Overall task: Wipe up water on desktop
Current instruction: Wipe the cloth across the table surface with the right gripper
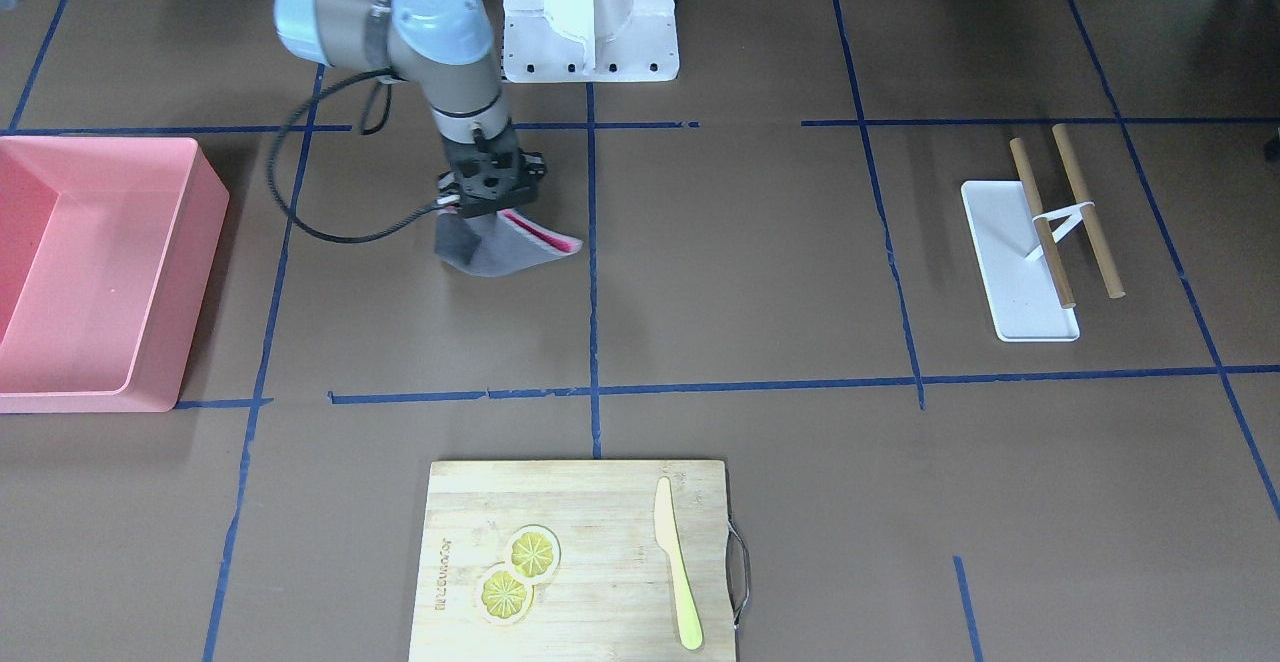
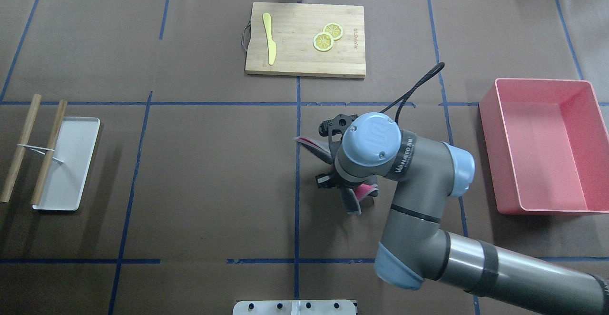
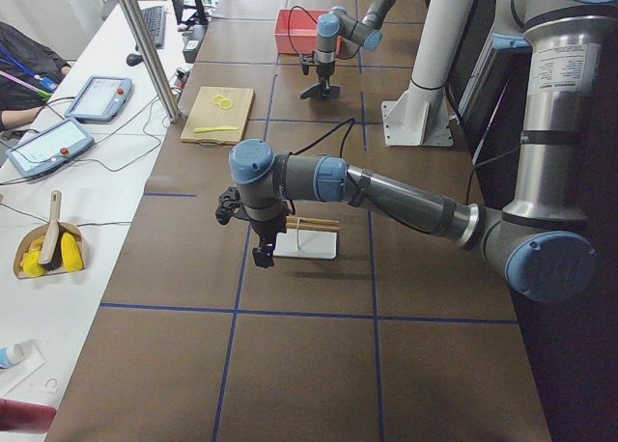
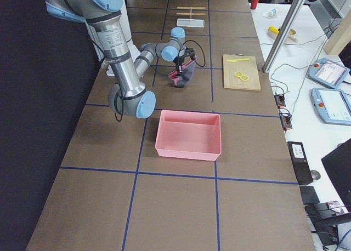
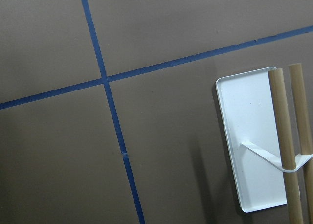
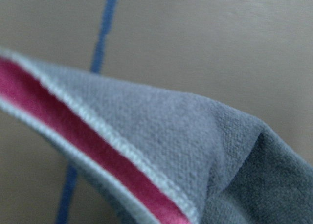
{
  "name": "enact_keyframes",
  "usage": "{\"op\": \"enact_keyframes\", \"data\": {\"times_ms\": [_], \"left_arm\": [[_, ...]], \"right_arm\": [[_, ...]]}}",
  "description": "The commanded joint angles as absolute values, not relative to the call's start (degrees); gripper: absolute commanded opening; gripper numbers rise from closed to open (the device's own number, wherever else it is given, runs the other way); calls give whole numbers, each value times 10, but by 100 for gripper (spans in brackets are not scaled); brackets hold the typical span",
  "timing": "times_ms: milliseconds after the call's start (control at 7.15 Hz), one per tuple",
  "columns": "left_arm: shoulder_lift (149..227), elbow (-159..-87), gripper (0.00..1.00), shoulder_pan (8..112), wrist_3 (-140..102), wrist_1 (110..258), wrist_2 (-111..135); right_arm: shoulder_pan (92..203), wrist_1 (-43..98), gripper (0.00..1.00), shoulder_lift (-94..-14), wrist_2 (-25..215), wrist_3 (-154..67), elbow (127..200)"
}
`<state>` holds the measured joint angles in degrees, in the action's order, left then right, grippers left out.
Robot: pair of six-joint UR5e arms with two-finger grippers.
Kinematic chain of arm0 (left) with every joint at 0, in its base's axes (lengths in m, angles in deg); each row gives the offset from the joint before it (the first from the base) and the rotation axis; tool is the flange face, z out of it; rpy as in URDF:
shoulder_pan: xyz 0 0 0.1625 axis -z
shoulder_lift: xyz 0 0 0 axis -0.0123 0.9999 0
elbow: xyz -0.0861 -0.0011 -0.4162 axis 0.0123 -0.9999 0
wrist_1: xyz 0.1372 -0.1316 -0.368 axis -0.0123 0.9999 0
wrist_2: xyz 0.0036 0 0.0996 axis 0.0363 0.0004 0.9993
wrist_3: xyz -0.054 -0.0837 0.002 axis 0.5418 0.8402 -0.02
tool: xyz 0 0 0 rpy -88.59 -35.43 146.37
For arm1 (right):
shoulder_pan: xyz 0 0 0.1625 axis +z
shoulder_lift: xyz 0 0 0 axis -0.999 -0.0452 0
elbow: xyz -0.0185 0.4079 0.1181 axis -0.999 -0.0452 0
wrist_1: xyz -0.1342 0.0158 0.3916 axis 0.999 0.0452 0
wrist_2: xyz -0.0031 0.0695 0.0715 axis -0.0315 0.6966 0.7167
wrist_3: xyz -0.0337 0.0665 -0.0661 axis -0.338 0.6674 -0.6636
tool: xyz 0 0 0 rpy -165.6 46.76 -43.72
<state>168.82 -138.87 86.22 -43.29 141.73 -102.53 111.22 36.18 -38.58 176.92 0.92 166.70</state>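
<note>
The desktop [image 1: 740, 272] is a matte brown surface split by blue tape lines; I see no water on it. My right gripper [image 1: 480, 220] points down and is shut on a grey cloth with a pink inner face [image 1: 505, 247], whose lower fold hangs at the desktop just beside a blue tape line. The cloth fills the right wrist view [image 6: 171, 136] and shows under the wrist from overhead [image 2: 309, 146]. My left gripper [image 3: 261, 257] hovers over the desktop near the white tray; I cannot tell whether it is open or shut.
A pink bin [image 1: 100, 272] stands on the right arm's side. A wooden cutting board [image 1: 600, 502] with lemon slices [image 1: 518, 572] and a yellow knife [image 1: 677, 567] lies at the far edge. A white tray [image 1: 1010, 262] carries two wooden sticks [image 1: 1085, 212]. The robot base [image 1: 590, 12] is behind.
</note>
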Motion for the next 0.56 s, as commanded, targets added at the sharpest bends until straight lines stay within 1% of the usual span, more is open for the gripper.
{"op": "enact_keyframes", "data": {"times_ms": [0,140,280,420], "left_arm": [[1675,-1389,100,862,-434,1418,-1029],[1664,-1394,100,862,-436,1418,-1029],[1657,-1398,100,863,-436,1418,-1033],[1656,-1398,100,863,-436,1418,-1037]], "right_arm": [[1075,346,0,-275,1739,76,1575],[1069,346,0,-256,1734,85,1565],[1069,348,0,-265,1734,83,1566],[1075,349,0,-296,1734,74,1573]]}}
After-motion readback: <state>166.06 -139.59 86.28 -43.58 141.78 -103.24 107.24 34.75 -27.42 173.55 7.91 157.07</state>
